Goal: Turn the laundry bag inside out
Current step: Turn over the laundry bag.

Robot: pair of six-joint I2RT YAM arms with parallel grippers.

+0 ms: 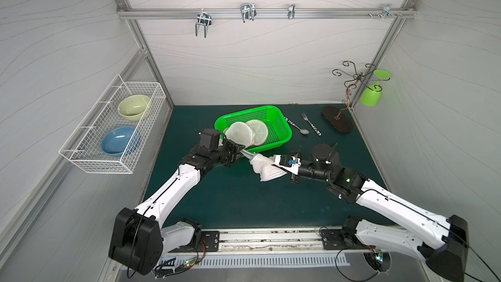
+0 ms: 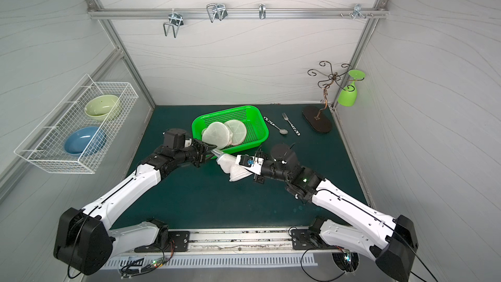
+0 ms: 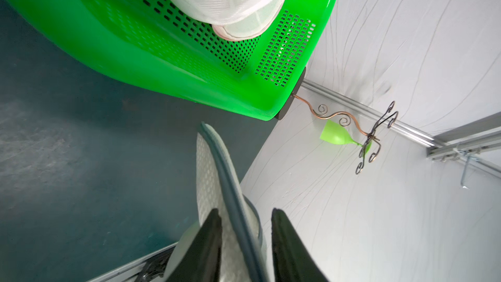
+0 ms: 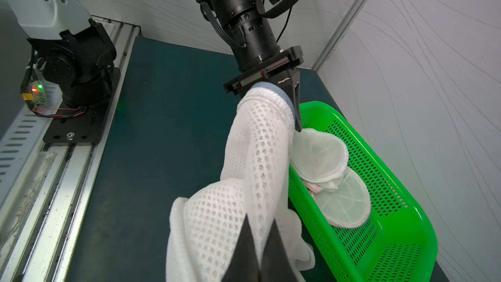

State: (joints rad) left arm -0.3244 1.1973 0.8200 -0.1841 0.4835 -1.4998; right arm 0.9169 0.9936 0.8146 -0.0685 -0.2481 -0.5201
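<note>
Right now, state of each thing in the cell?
laundry bag, strung between both grippers.
left gripper, jaws narrow, astride the bag's grey rim; grip unclear.
right gripper, shut on the bag's mesh.
green basket, upright, holding two round mesh pouches.
green goblet, hanging upside down on the stand.
green bowl and blue bowl, open side up in the wire rack.
spoon and fork, flat on the mat.
rail hooks, empty.

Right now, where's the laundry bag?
The laundry bag hangs mid-table in both top views, spanning left gripper and right gripper, just in front of the green basket.
</note>
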